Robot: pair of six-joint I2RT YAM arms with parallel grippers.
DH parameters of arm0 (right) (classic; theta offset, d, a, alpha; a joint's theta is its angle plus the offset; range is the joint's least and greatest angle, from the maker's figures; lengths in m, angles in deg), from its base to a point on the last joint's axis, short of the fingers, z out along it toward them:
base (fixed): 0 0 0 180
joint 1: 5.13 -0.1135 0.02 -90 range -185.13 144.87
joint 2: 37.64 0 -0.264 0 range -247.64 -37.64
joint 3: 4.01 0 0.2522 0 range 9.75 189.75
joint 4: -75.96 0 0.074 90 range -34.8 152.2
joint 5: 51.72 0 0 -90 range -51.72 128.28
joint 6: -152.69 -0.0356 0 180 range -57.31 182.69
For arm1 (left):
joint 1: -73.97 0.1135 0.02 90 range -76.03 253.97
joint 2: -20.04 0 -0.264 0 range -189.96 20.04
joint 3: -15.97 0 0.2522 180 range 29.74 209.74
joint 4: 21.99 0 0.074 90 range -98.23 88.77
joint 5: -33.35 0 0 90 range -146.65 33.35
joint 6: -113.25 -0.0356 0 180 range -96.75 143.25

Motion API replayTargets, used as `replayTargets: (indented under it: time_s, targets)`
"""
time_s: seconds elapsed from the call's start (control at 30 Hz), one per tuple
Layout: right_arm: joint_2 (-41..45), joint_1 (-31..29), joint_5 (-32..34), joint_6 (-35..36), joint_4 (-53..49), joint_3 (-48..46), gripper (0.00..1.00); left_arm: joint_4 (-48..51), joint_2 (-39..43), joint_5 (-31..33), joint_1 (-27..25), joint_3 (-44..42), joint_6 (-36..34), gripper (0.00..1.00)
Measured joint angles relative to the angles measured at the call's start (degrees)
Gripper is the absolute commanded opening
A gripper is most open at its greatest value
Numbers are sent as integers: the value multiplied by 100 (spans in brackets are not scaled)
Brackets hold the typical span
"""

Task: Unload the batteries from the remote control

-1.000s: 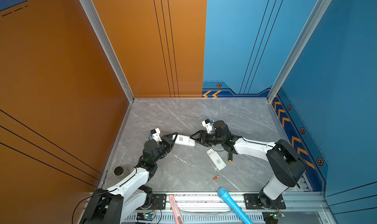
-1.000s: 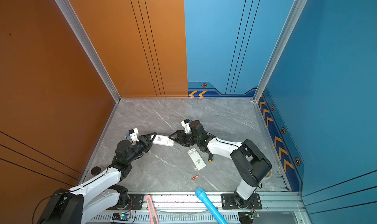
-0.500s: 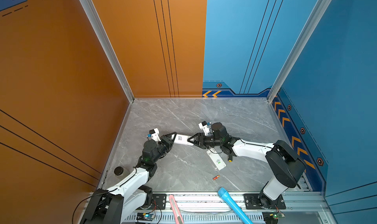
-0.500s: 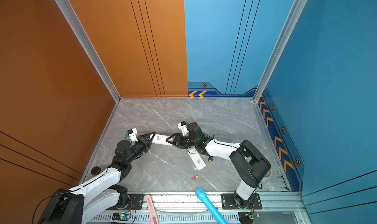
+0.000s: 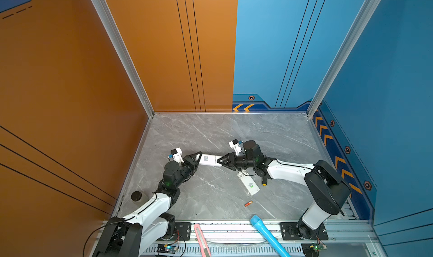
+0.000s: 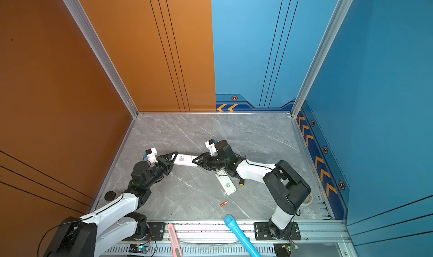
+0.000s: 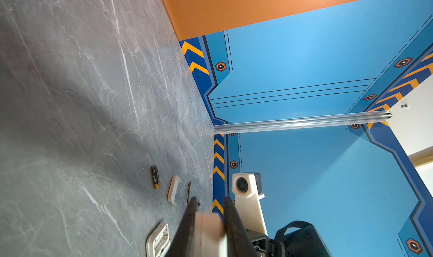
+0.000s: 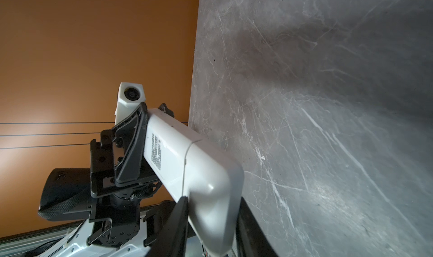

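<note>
White remote [image 5: 209, 160] is stretching nine to three between both arms: left gripper [image 5: 200, 158] is clamping its nine o'clock end, right gripper [image 5: 220, 162] is closing around the three o'clock end. Its back cover [image 8: 206, 171] is looking shut, hiding any batteries inside; one red-orange battery [image 5: 248, 203] is lying loose on the marble [image 5: 210, 131] at five o'clock from the right gripper, nearer that arm.
</note>
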Motion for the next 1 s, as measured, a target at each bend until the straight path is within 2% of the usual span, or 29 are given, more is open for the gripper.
replayTargets:
  time_s: [0.27,0.37,1.0]
  targets:
    - [0,59,-92,-4,31,-151,29,13,11,-4,98,-79,17,0]
    - [0,59,-98,13,28,-155,24,39,11,-4,111,-79,15,0]
    - [26,61,-155,37,-151,-149,25,232,11,-31,103,-74,-240,0]
